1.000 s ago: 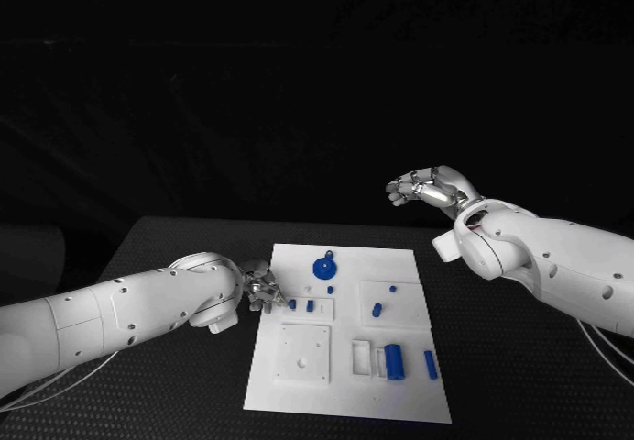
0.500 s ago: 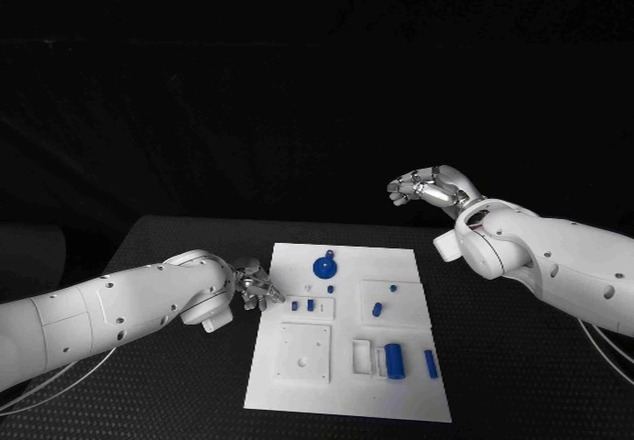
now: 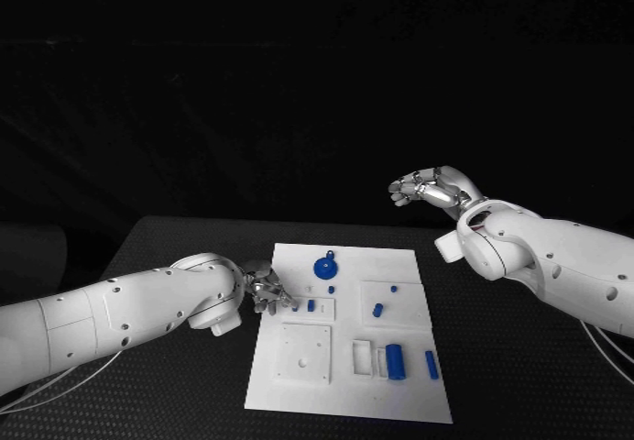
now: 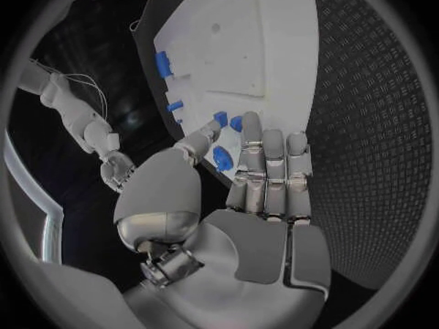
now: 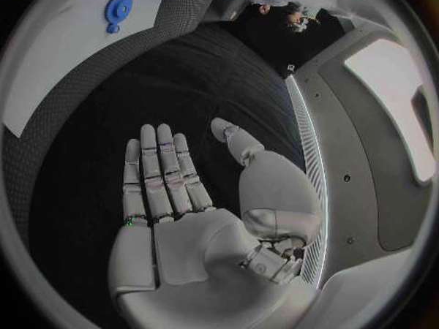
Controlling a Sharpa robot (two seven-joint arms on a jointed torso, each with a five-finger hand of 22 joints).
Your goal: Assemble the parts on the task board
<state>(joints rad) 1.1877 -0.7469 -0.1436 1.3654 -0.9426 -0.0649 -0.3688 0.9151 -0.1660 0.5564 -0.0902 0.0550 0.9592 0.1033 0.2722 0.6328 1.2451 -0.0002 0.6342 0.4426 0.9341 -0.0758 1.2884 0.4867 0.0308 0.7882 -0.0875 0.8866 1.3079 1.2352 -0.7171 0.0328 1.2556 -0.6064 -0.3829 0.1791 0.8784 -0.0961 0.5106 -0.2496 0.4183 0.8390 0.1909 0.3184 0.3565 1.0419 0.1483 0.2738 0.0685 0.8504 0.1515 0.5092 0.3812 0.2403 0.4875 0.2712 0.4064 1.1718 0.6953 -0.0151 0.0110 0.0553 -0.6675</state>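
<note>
Left silver hand [image 4: 240, 169] over small blue plastic part [image 4: 222, 158] at white task board [image 3: 346, 385] edge; seat squarely, slowly. Right hand [image 5: 174, 197] open, empty.

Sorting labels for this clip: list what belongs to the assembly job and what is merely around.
Job: task board; round blue part; blue cylinder part; small blue part under the left robot hand.
Around: black table; right robot hand, raised, holding nothing.

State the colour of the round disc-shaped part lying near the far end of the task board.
Blue. The round part shows best in the head view, on the white task board.
</note>
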